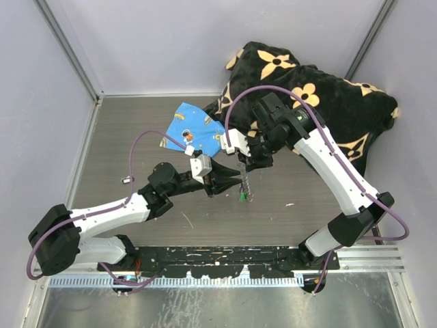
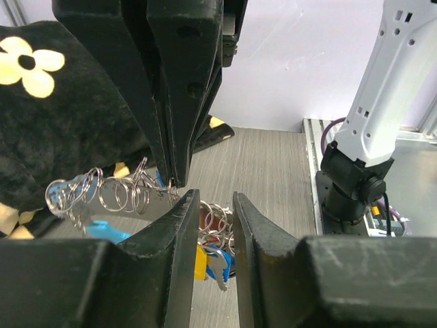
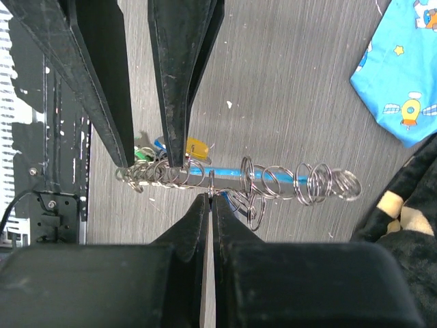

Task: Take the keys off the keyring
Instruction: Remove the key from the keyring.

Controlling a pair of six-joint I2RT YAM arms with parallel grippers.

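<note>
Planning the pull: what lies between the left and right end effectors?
Only a short run of the keyring, seen in the right wrist view. The right end effector pinches it; the left end effector straddles it.

My right pincer (image 3: 208, 197) and left pincer (image 3: 151, 166) sit a little apart along the keyring (image 3: 287, 181), so only a short run of it passes between them. Behind the right pincer the black blanket (image 1: 328, 109) crowds in. Beside the left lies a blue cloth (image 1: 191, 130), then bare table (image 1: 130, 137).
</note>
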